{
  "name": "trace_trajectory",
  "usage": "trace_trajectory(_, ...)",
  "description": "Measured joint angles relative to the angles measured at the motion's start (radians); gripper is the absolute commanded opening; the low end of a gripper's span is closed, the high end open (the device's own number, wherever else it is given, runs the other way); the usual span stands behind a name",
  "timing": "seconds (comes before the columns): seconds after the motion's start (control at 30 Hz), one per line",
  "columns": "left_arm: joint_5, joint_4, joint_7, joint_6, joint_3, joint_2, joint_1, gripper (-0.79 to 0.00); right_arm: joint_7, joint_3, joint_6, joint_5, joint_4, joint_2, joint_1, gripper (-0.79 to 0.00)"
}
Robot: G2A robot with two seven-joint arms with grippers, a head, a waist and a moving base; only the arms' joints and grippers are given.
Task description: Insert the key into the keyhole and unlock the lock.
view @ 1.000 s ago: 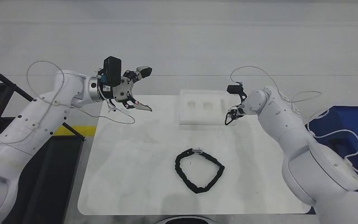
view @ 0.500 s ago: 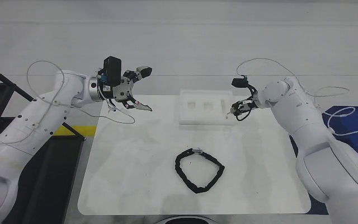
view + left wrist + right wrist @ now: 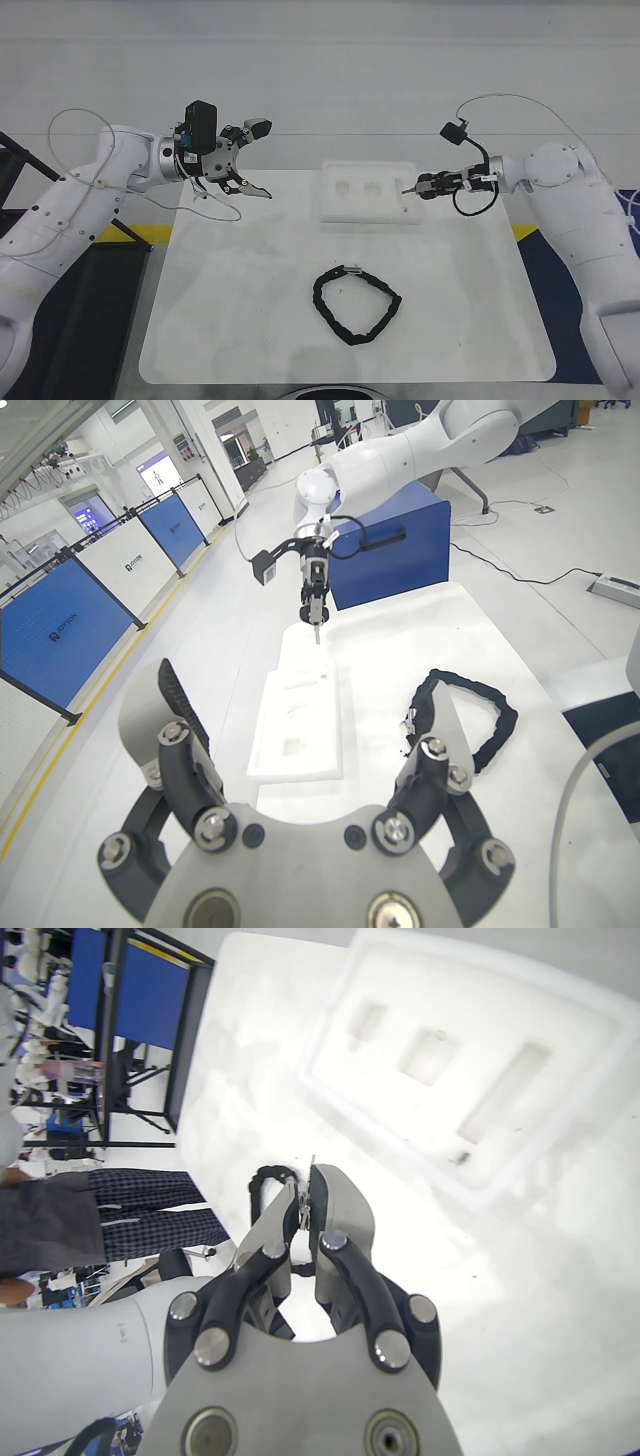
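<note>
A black fabric-covered chain lock (image 3: 356, 306) lies in a loop on the white table (image 3: 220, 300), its metal lock body (image 3: 351, 269) at the far side of the loop. My right gripper (image 3: 418, 187) hovers over the right end of the white foam tray (image 3: 368, 192), shut on a small metal key (image 3: 406, 190) whose tip points towards the tray. In the right wrist view the key (image 3: 304, 1208) is pinched between the pads, with the chain lock (image 3: 260, 1183) beyond. My left gripper (image 3: 248, 160) is held open above the table's far left corner, nothing in it.
The foam tray (image 3: 300, 725) has shallow rectangular recesses and sits at the back middle of the table. A blue cabinet (image 3: 395, 545) stands off the table behind the right arm. Bare tabletop surrounds the chain lock (image 3: 495, 705).
The right arm has swung its elbow out to the right and turned its wrist, keeping the key near the tray's right end. The left arm has not moved.
</note>
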Motion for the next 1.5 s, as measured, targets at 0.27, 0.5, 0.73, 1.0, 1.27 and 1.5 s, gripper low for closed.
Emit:
trace_trajectory(0.27,0.0,0.0,0.0,0.0,0.0,0.0,0.0,0.0,0.098,0.306,0.098,0.164,-0.454,0.138,-0.322,-0.785)
trace_trajectory(0.5,0.0,0.0,0.0,0.0,0.0,0.0,0.0,0.0,0.121,0.445,0.121,0.371,-0.498,0.18,-0.43,-0.785)
trace_trajectory(0.73,0.0,0.0,0.0,0.0,0.0,0.0,0.0,0.0,0.138,0.466,0.138,0.482,-0.45,0.188,-0.438,-0.785)
trace_trajectory(1.0,-0.026,-0.011,-0.052,0.028,-0.008,-0.004,0.015,0.0,0.138,0.466,0.138,0.48,-0.45,0.188,-0.438,-0.785)
trace_trajectory(1.27,-0.088,0.018,-0.161,0.008,0.07,-0.079,0.064,0.0,0.138,0.466,0.138,0.48,-0.45,0.188,-0.438,-0.785)
trace_trajectory(1.5,-0.007,0.121,-0.121,0.003,0.158,-0.188,0.077,0.0,0.138,0.466,0.138,0.481,-0.45,0.188,-0.438,-0.785)
